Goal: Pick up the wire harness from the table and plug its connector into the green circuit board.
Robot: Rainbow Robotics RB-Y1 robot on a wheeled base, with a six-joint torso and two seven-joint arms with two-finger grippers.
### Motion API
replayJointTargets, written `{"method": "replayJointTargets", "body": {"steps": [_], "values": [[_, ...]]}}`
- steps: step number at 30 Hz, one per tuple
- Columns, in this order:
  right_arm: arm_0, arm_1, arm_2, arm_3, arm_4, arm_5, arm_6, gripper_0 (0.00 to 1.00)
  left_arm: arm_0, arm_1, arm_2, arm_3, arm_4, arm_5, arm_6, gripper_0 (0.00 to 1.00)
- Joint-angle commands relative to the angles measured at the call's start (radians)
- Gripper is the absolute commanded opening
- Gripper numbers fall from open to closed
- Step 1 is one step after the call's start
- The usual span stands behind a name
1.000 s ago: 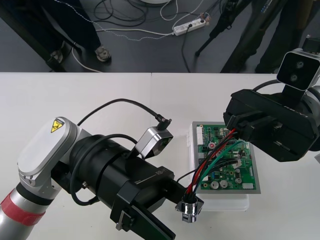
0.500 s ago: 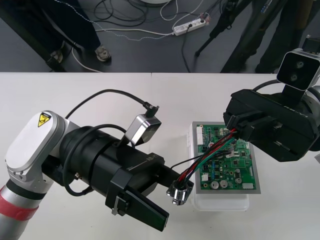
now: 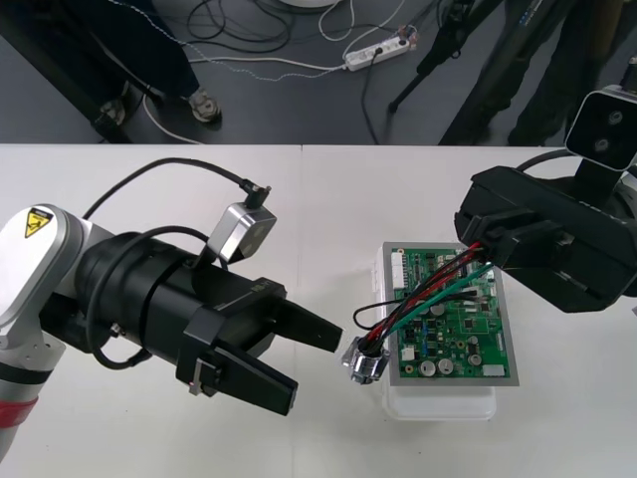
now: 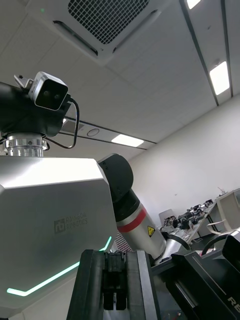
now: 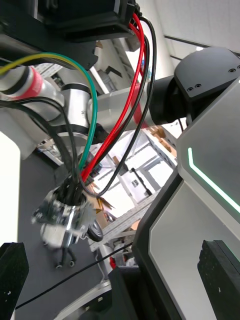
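Wire harness [image 3: 428, 295] stretches across the green circuit board [image 3: 468, 329] at centre right of the frame. Its plug end is pinched in the right gripper [image 3: 493, 251], and its metal socket [image 3: 365, 360] is at the board's lower-left edge. Left gripper [image 3: 314, 368], fingers spread wide, sits just left of the socket at lower centre.

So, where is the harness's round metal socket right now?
In the front view the socket hangs at the near left corner of the green circuit board, just off the open left hand; its wires rise to the right hand, which grips them.
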Motion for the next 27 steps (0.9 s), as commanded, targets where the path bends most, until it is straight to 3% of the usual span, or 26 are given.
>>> {"method": "replayJointTargets", "body": {"steps": [1,13,27], "values": [[0.032,0.001,-0.058,-0.025,-0.014,0.001,-0.047,0.00,-0.009,0.052,0.061,-0.034,-0.008,0.047,0.044,1.00],[0.102,0.004,-0.153,-0.069,0.072,0.001,-0.021,0.00,-0.009,0.113,0.085,-0.034,-0.015,0.184,-0.011,1.00],[0.162,0.094,-0.314,-0.177,0.314,0.001,-0.005,0.00,-0.010,0.196,0.084,-0.034,-0.024,0.324,-0.235,1.00]]}}
